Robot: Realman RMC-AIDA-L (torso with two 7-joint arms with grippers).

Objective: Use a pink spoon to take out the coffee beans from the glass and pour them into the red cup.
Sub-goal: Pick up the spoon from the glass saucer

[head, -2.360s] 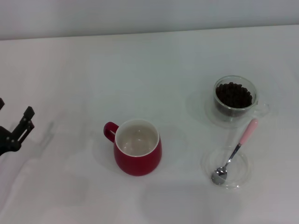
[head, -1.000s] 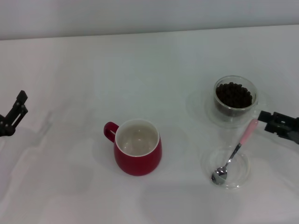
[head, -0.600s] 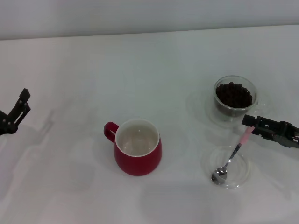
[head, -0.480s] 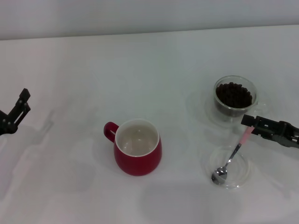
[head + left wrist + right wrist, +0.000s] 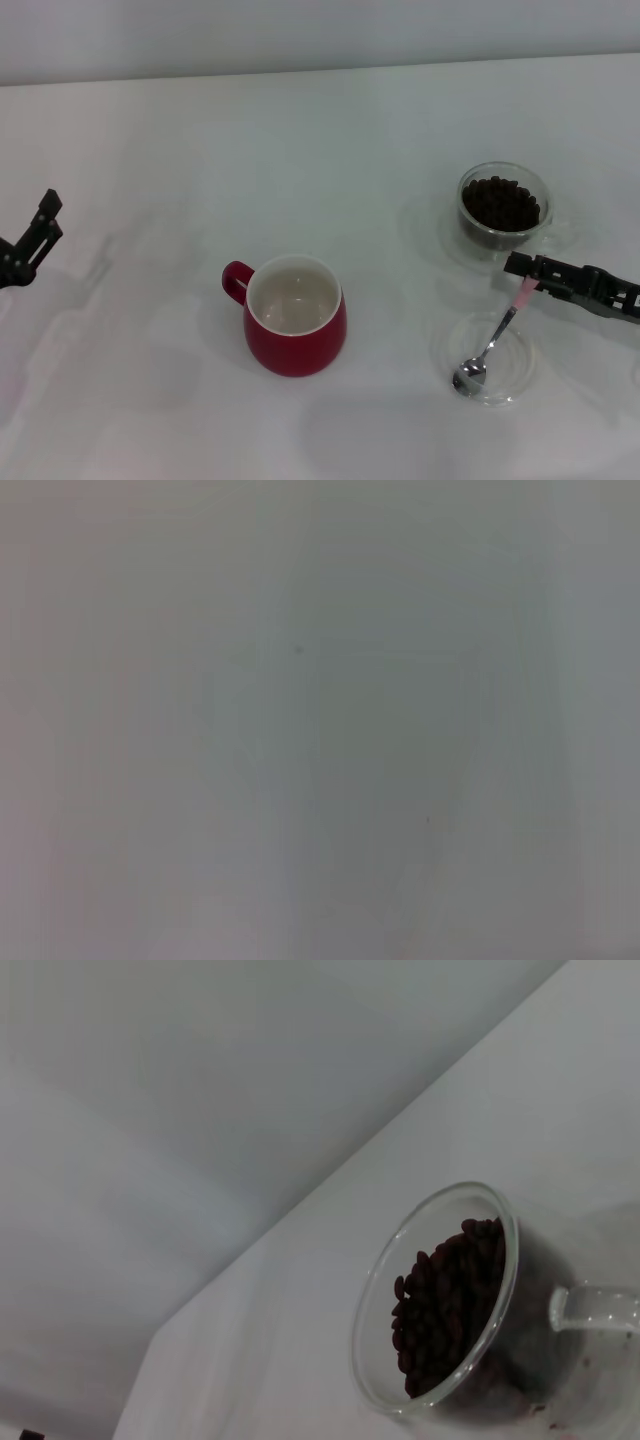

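Note:
The red cup stands upright in the middle of the table, white inside and empty. The glass holds the coffee beans at the far right; it also shows in the right wrist view, with the beans inside. The pink spoon lies with its metal bowl in a clear dish and its pink handle pointing toward the glass. My right gripper reaches in from the right and sits over the top of the pink handle, hiding part of it. My left gripper is at the table's left edge.
The white table runs back to a pale wall. The left wrist view shows only the blank table surface. The glass's clear handle points toward my right arm.
My right gripper has come in from the right edge and moved left over the spoon's pink handle. The spoon, cup and glass have not moved. The left gripper has drawn back slightly to the left.

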